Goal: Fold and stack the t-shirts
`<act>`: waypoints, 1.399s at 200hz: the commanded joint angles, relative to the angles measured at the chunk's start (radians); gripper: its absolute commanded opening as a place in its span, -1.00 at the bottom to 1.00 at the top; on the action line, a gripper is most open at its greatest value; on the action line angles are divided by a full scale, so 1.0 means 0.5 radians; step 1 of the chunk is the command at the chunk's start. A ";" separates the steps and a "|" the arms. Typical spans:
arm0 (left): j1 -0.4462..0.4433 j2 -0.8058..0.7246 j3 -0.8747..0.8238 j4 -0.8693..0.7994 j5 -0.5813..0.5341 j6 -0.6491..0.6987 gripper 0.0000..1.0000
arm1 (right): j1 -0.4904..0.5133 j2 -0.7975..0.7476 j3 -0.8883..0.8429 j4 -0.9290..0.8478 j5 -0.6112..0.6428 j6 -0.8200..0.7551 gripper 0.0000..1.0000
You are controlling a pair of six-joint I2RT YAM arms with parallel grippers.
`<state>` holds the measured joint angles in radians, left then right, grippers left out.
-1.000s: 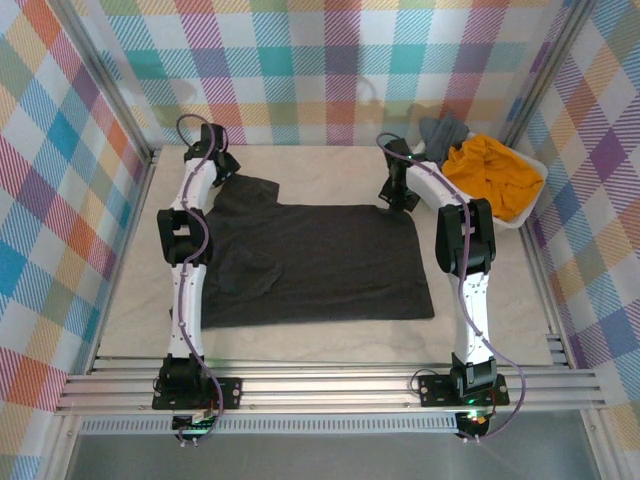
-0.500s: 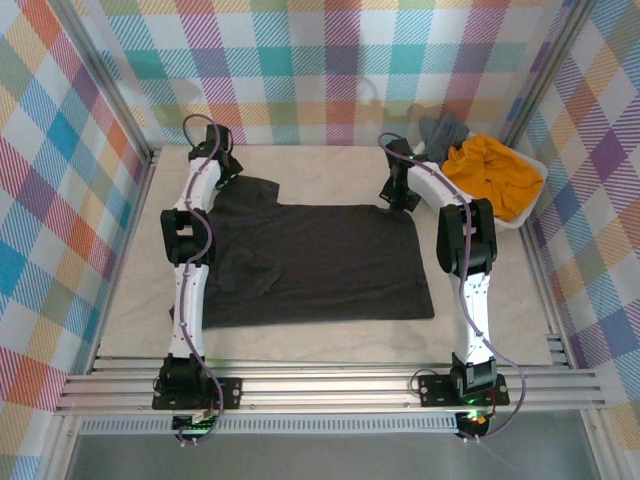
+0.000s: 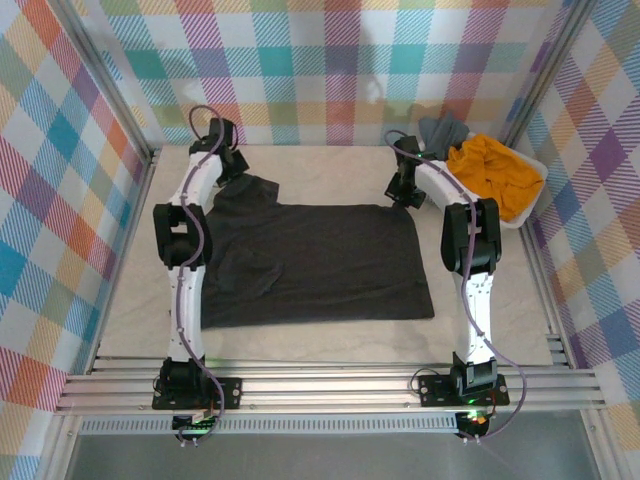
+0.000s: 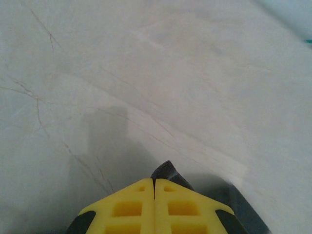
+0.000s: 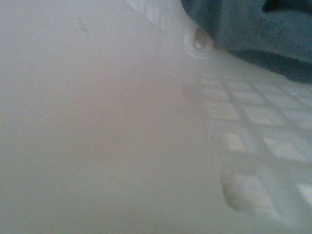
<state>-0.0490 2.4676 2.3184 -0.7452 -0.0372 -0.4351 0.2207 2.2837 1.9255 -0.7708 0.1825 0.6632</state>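
A dark charcoal t-shirt (image 3: pixel 320 262) lies spread flat on the table. My left gripper (image 3: pixel 233 168) is at its far left sleeve. In the left wrist view its yellow fingers (image 4: pixel 126 207) are shut, with a tip of dark cloth (image 4: pixel 167 172) pinched between them. My right gripper (image 3: pixel 405 194) is down at the shirt's far right corner, shut; the frames do not show whether it holds cloth. A mustard-orange t-shirt (image 3: pixel 492 175) and a slate grey t-shirt (image 3: pixel 445 131) lie in the basket; the grey one (image 5: pixel 253 29) also appears in the right wrist view.
The white slatted basket (image 3: pixel 527 205) stands at the back right, and its wall (image 5: pixel 253 141) is close beside the right wrist. Plaid walls enclose the table on three sides. A metal rail (image 3: pixel 320 385) runs along the near edge.
The left gripper has closed on the shirt's far left sleeve. The left gripper has shifted slightly right, and the shirt's far edge now lies straighter.
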 commanded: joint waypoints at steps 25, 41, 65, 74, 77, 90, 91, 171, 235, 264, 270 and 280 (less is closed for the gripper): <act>0.019 -0.709 -0.589 0.282 0.269 0.215 -1.00 | -0.018 -0.193 0.002 0.048 -0.139 -0.170 -1.00; 0.042 -0.890 -0.802 0.320 0.346 0.223 -1.00 | -0.024 -0.240 -0.056 0.070 -0.153 -0.192 -1.00; 0.049 -1.111 -1.044 0.324 0.381 0.258 -1.00 | -0.035 -0.279 -0.123 0.094 -0.194 -0.234 -1.00; 0.052 -1.180 -1.117 0.315 0.383 0.268 -1.00 | -0.036 -0.291 -0.147 0.101 -0.200 -0.252 -1.00; 0.052 -1.202 -1.146 0.315 0.384 0.272 -1.00 | -0.036 -0.297 -0.153 0.100 -0.198 -0.259 -1.00; 0.058 -1.309 -1.261 0.326 0.387 0.280 -1.00 | -0.044 -0.324 -0.189 0.101 -0.202 -0.280 -1.00; 0.058 -1.317 -1.269 0.327 0.385 0.279 -1.00 | -0.043 -0.326 -0.191 0.103 -0.201 -0.282 -1.00; 0.061 -2.105 -2.027 0.230 0.163 0.188 -1.00 | -0.087 -0.525 -0.527 0.116 -0.156 -0.299 -1.00; 0.061 -2.562 -2.527 0.118 -0.116 0.083 -1.00 | -0.094 -0.677 -0.818 0.110 -0.109 -0.244 -1.00; 0.061 -2.714 -2.677 0.050 -0.119 -0.075 -1.00 | -0.096 -0.796 -1.055 0.196 -0.133 -0.193 -1.00; 0.061 -2.762 -2.707 0.041 -0.133 -0.103 -1.00 | -0.095 -0.815 -1.087 0.200 -0.135 -0.186 -1.00; 0.061 -2.853 -2.761 0.011 -0.193 -0.148 -1.00 | -0.095 -0.840 -1.131 0.203 -0.143 -0.176 -1.00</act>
<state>-0.0273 1.1419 0.9886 -0.6868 -0.0700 -0.4278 0.1776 1.9202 1.4082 -0.6895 0.1108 0.5461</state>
